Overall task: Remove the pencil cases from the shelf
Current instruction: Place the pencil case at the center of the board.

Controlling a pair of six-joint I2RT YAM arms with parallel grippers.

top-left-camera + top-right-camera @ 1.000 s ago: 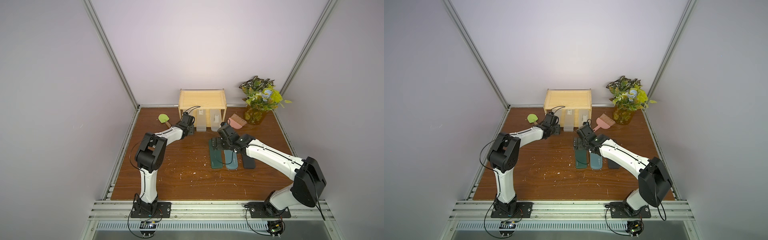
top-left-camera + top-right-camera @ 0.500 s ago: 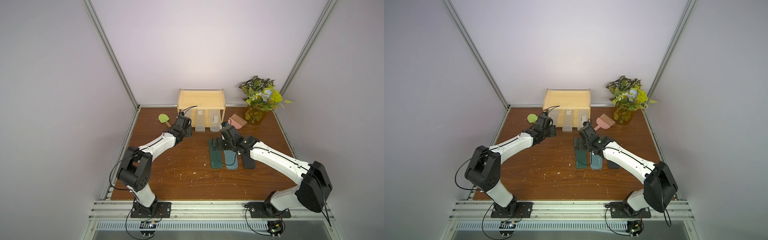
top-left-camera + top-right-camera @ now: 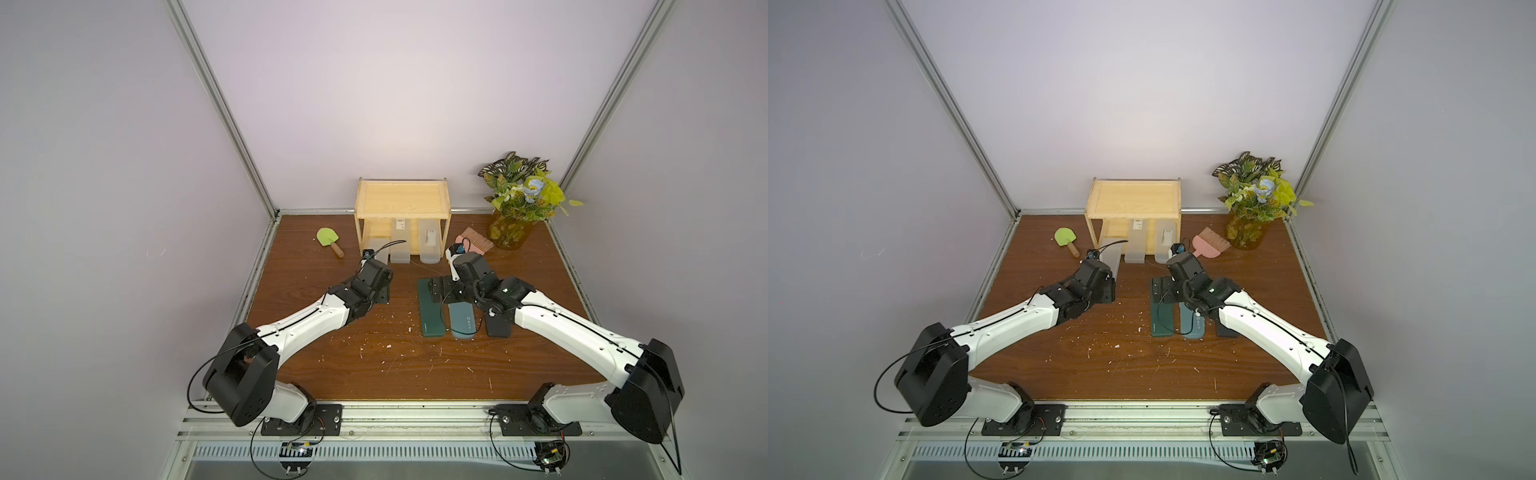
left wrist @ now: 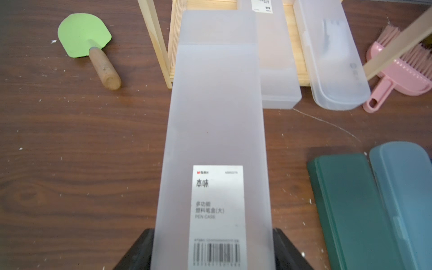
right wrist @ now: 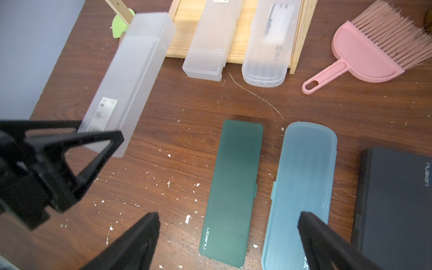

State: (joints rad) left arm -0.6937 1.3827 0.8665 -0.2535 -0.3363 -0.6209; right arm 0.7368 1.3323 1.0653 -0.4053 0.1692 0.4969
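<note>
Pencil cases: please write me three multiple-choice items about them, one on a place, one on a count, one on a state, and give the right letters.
1. Where is the dark green case?
A. standing upright on its end
B. flat on the table, beside the teal case
C. hanging in the air

2. How many cases lie flat on the table, wholly clear of the shelf?
A. one
B. two
C. three

3. What is the state of the left claw?
A. shut on a frosted case with a barcode label
B. wide open and empty
C. shut on nothing

Key: 1 B, the right wrist view shows the two lying side by side. 2 C, the dark green, the teal and the black case. 3 A, it clamps the labelled end from both sides.
</note>
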